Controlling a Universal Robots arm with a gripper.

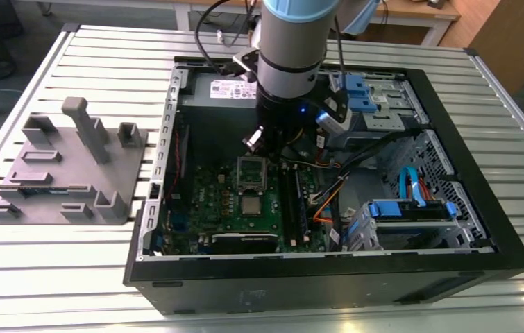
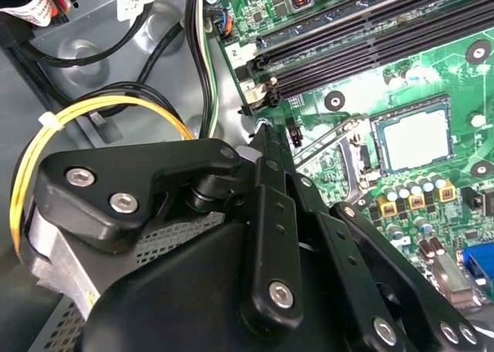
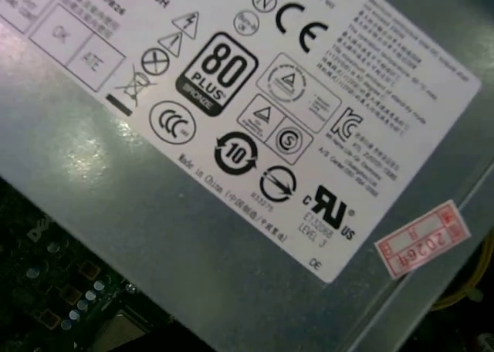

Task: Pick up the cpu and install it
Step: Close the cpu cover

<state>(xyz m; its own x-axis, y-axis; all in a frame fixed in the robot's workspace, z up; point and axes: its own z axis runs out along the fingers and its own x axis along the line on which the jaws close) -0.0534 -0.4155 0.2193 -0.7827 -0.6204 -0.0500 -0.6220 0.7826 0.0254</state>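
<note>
Inside the open computer case [image 1: 336,281], hanging the tool [image 1: 264,147] low over the motherboard [image 1: 201,201]; it is clenched shut. Reading the cpu [image 1: 250,205] as lying flat in its socket, at 6 o'clock from the tool and apart from it, with the raised socket frame [image 1: 250,173] between. Judging it best: keeping the approach square, staying off the frame edge. Noting cables [image 1: 322,208] crowding at 3 o'clock, power supply [image 3: 231,136] at 12, grey fixture [image 1: 62,173] on the surface [image 1: 58,277] at 9 o'clock.
</note>
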